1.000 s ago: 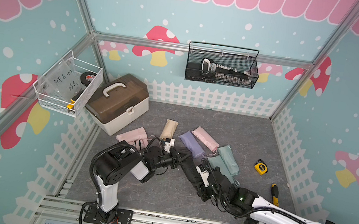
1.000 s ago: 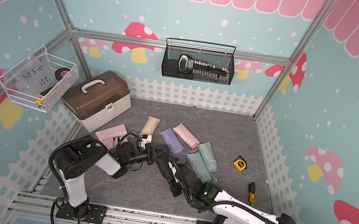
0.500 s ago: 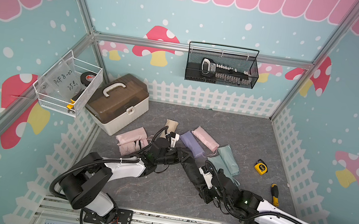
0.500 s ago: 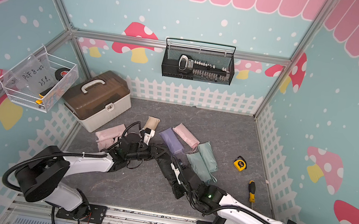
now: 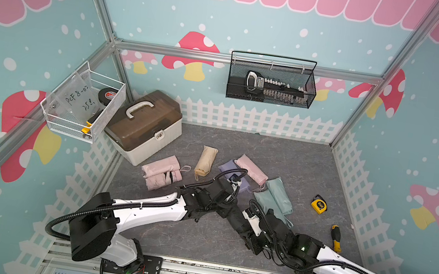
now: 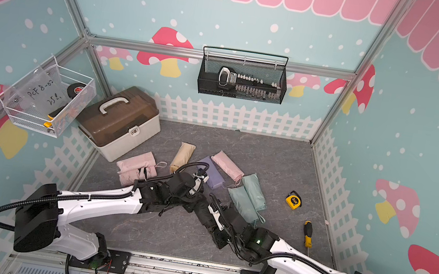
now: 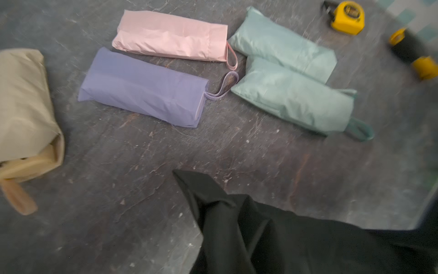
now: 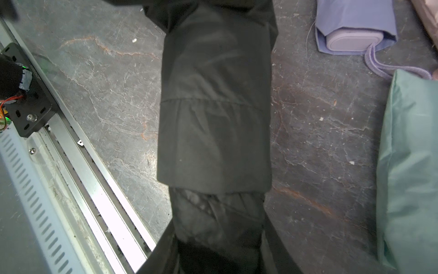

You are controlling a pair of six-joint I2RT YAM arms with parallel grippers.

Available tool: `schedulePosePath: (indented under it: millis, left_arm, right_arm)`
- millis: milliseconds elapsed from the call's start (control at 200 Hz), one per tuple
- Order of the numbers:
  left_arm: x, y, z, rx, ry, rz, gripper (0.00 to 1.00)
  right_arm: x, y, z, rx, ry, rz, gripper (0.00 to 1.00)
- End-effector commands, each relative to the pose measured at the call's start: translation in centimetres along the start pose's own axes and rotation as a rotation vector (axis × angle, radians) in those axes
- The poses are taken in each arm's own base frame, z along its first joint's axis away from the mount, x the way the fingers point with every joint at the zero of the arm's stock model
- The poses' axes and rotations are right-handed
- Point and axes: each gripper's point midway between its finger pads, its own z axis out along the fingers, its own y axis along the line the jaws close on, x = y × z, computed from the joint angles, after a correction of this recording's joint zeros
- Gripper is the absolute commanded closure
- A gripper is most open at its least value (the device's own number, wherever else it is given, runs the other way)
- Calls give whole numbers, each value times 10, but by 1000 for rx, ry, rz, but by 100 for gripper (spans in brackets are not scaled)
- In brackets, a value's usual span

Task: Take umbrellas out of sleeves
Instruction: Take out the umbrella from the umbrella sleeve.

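In both top views the black sleeve (image 5: pixel 234 220) (image 6: pixel 202 209) lies stretched between my two grippers at the middle front of the floor. My left gripper (image 5: pixel 223 207) is shut on its closed end; in the left wrist view the black fabric (image 7: pixel 260 225) covers the fingers. My right gripper (image 5: pixel 252 237) (image 8: pixel 218 242) is shut on the black umbrella (image 8: pixel 218 213), whose pleated cloth shows below the sleeve's hem (image 8: pixel 213 187). Behind lie the sleeved beige (image 7: pixel 23 106), lilac (image 7: pixel 142 87), pink (image 7: pixel 170 38) and two mint umbrellas (image 7: pixel 284 45) (image 7: pixel 294 99). A pink bundle (image 5: pixel 162 172) lies at the left.
A brown-lidded case (image 5: pixel 144 125) stands at the back left. A yellow tape measure (image 5: pixel 319 204) and a screwdriver (image 5: pixel 336 238) lie at the right. Wire baskets hang on the left wall (image 5: pixel 83 105) and the back wall (image 5: pixel 271 83). The metal rail (image 8: pixel 71 178) runs along the front edge.
My left arm has dropped its elbow and stretched out low toward the centre, still holding the black sleeve. The right gripper has stayed almost in place with the umbrella.
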Motion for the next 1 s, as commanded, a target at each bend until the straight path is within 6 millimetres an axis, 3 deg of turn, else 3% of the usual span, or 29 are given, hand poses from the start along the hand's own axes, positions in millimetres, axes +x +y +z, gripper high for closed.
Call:
schedulePosePath:
  millis: [0, 100, 215, 365, 541, 996]
  left_arm:
    - [9, 30, -1, -191, 17, 208, 100]
    - [21, 10, 7, -65, 23, 390, 100]
    - [32, 4, 11, -41, -4, 545, 100]
    - [40, 15, 16, -102, 17, 636, 100]
    - [41, 21, 16, -115, 15, 628, 100]
    - [34, 74, 1, -284, 34, 599, 100]
  right_arm:
    - [-3, -1, -3, 6, -14, -16, 85]
    - [0, 1, -3, -3, 3, -17, 85]
    - [6, 3, -4, -21, 28, -15, 85]
    - [19, 8, -3, -54, 74, -6, 85]
    - [33, 12, -3, -87, 124, 20, 85]
    - [55, 12, -10, -90, 213, 141, 86]
